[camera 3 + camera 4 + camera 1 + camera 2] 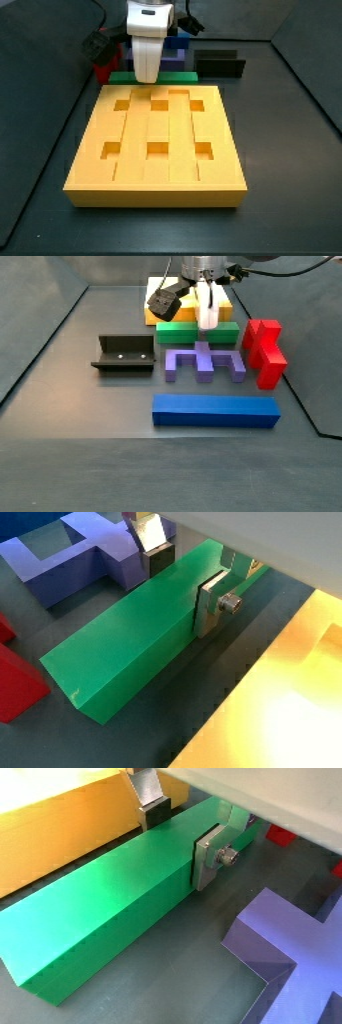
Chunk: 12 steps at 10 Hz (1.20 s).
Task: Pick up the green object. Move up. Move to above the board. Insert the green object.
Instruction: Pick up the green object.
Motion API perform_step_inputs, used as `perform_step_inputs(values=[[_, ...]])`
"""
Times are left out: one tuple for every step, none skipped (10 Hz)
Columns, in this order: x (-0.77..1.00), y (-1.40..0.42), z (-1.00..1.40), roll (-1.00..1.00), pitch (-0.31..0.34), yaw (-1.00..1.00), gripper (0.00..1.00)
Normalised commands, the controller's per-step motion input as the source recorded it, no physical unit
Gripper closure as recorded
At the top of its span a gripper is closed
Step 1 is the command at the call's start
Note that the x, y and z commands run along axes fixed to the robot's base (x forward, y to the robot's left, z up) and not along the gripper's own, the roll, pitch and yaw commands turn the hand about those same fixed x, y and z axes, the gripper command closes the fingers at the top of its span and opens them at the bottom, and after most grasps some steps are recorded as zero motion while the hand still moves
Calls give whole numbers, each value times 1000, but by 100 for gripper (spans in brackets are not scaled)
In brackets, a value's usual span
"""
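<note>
The green object [120, 652] is a long bar lying flat on the dark floor, between the board [281, 702] and the blue-purple notched block [67, 567]. My gripper [185, 592] straddles it near its middle. One silver finger [210, 604] lies flat against its side, and the dark pad of the other finger [159, 557] meets the opposite edge, so the gripper is shut on it. The other wrist view shows the same grip [179, 846] on the green object [94, 928]. In the side views, the gripper [207, 318] stands over the green object [181, 334] just past the board's [154, 175] far edge.
The notched block [201, 361] lies right beside the green bar, on the side away from the board. A red block [265, 351] stands to its right and a long blue block [214, 411] lies nearer the front. The fixture [123, 353] sits on the floor to the left.
</note>
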Motion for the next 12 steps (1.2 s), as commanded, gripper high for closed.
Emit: perform_step_inputs(values=[[0,0,0,0,0,0,100],[0,0,0,0,0,0,100],[0,0,0,0,0,0,100],[0,0,0,0,0,0,100],[0,0,0,0,0,0,100],[0,0,0,0,0,0,100],[0,0,0,0,0,0,100],[0,0,0,0,0,0,100],[0,0,0,0,0,0,100],[0,0,0,0,0,0,100],[0,0,0,0,0,0,100],[0,0,0,0,0,0,100]])
